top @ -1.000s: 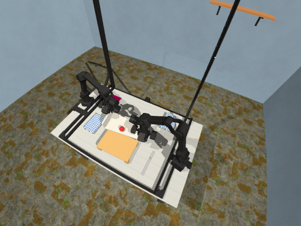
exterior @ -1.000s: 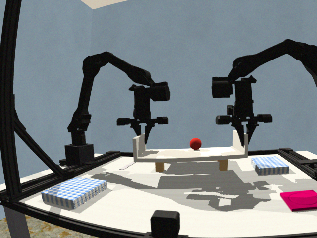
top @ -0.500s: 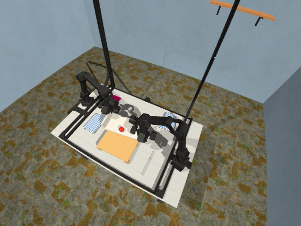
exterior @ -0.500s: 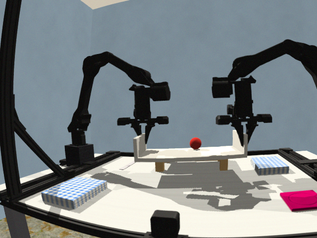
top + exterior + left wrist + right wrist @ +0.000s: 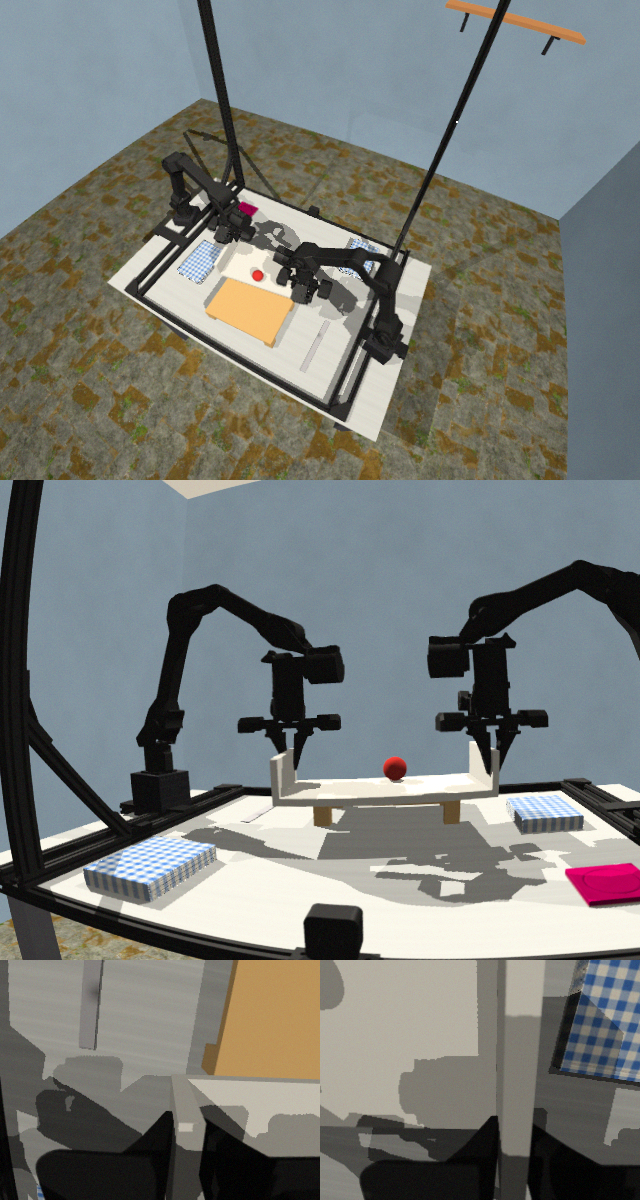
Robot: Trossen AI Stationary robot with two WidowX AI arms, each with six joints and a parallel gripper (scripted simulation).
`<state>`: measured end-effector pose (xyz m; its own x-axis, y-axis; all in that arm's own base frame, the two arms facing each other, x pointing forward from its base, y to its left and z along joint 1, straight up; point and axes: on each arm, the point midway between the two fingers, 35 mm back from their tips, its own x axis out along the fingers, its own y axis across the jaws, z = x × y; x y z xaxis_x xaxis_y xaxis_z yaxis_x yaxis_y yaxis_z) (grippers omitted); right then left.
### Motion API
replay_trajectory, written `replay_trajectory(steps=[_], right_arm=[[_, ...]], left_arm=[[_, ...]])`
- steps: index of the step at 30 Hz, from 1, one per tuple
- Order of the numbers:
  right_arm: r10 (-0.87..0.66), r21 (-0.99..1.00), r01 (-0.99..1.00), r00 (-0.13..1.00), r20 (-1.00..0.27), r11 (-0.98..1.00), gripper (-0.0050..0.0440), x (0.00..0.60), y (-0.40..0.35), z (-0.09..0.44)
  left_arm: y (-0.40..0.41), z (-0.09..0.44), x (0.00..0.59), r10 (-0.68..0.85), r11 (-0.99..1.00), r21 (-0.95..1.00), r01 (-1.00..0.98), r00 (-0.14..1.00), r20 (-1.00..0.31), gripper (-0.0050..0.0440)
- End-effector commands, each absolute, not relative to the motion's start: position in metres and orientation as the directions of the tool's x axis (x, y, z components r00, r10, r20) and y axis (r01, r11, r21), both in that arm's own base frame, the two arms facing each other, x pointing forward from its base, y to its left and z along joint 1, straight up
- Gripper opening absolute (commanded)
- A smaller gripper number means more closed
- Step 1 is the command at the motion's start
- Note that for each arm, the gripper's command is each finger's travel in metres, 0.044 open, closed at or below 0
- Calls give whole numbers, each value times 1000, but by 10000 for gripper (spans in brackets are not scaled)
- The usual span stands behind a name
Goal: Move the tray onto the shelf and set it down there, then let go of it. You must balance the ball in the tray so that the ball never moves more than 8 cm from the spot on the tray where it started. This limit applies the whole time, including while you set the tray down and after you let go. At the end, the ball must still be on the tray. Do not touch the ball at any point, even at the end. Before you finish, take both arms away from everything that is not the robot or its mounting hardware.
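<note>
The white tray (image 5: 240, 266) (image 5: 351, 791) (image 5: 240, 1091) (image 5: 420, 1020) hangs above the table, nearly level, beside the low orange shelf (image 5: 250, 310) (image 5: 451, 813) (image 5: 270, 1020). My left gripper (image 5: 290, 760) (image 5: 180, 1117) is shut on one upright end wall of the tray. My right gripper (image 5: 494, 767) (image 5: 506, 1122) is shut on the opposite end wall. The red ball (image 5: 257, 275) (image 5: 394, 768) rests on the tray floor, roughly midway between the end walls and nearer the shelf-side edge. The fingertips are hidden in the top view.
A blue checked block (image 5: 200, 261) (image 5: 542, 813) (image 5: 605, 1020) lies near my right gripper. Another checked block (image 5: 149, 867) lies on my left arm's side. A magenta square (image 5: 248, 208) (image 5: 612, 883) and a grey strip (image 5: 315, 346) (image 5: 90, 1005) lie on the table.
</note>
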<state>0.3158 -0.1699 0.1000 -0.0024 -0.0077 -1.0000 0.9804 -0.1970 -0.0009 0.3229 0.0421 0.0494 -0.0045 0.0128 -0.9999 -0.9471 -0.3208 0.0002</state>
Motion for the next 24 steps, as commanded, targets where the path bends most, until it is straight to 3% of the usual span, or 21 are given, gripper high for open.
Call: replay_trajectory(steps=[1,24], right_arm=[[1,3,981,4,-1000,-195,20,316,-172,102],[-15,1,981,-2,-1000,-195,20,314,-180,101]], left_arm=[[43,51,321,-2,-323,3,-947,-3,-1000,20],[52,51,319,14,-323,1,-947,-6,-1000,20]])
